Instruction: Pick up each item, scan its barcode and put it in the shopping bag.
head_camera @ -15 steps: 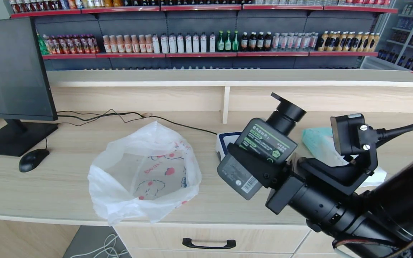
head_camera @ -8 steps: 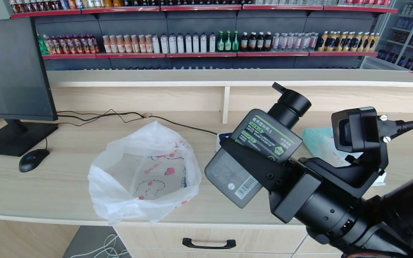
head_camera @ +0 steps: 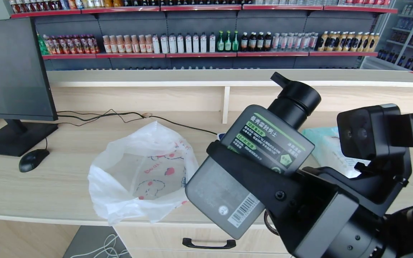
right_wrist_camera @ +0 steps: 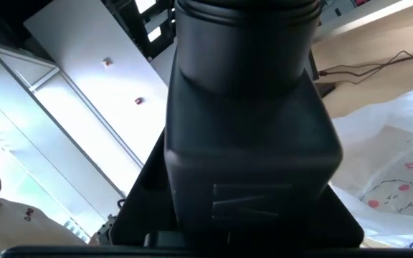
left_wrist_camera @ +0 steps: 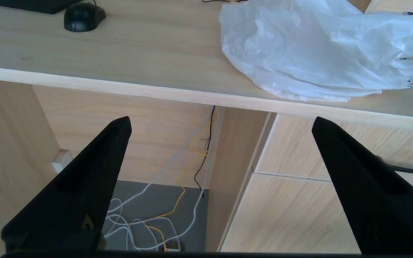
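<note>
Gripping: right gripper (head_camera: 244, 168) is clamping the grey pump bottle (head_camera: 221, 193), tilted, barcode showing, aloft just beside the shopping bag (head_camera: 142, 172).
Left gripper (left_wrist_camera: 221, 193): is hanging with fingers spread, below the counter (left_wrist_camera: 120, 50) edge.
Bag state: is lying open on the counter.

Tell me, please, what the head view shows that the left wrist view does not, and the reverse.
From the head view: the right gripper shut on a dark pump bottle held above the counter, its barcode facing the camera, with a monitor and shelves of drinks behind. From the left wrist view: the left gripper, open, facing the counter's front, and cables on the floor. In both: the white shopping bag and the mouse on the counter.
</note>
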